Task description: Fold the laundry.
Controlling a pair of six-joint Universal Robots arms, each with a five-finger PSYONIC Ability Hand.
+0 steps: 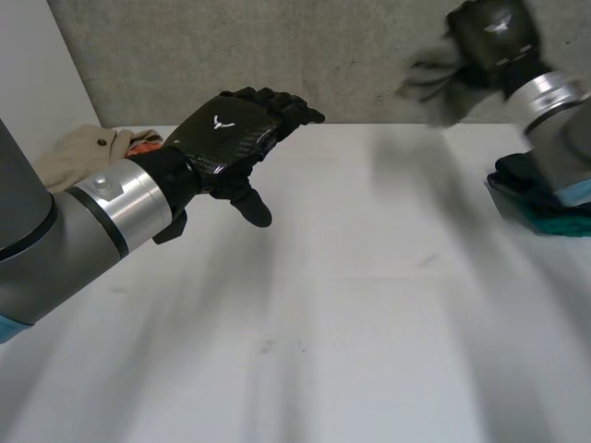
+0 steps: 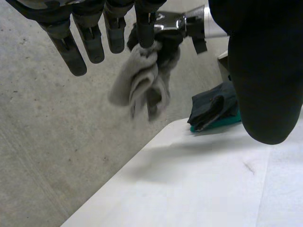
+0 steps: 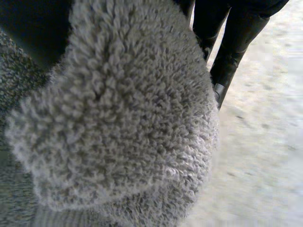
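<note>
My right hand [image 1: 494, 41] is raised above the table's far right corner, shut on a grey fleecy cloth [image 1: 434, 78] that hangs bunched from it. The same grey cloth [image 2: 139, 82] dangles from that hand in the left wrist view, and its fuzzy pile [image 3: 118, 118] sits right against the palm in the right wrist view. My left hand [image 1: 235, 138] hovers over the far left part of the white table [image 1: 351, 305], fingers straight and thumb down, open and holding nothing.
A dark and teal pile of laundry [image 1: 540, 198] lies at the table's right edge, seen as a pile [image 2: 213, 109] in the left wrist view. A beige garment [image 1: 88, 152] with an orange piece lies at the far left. A grey wall stands behind.
</note>
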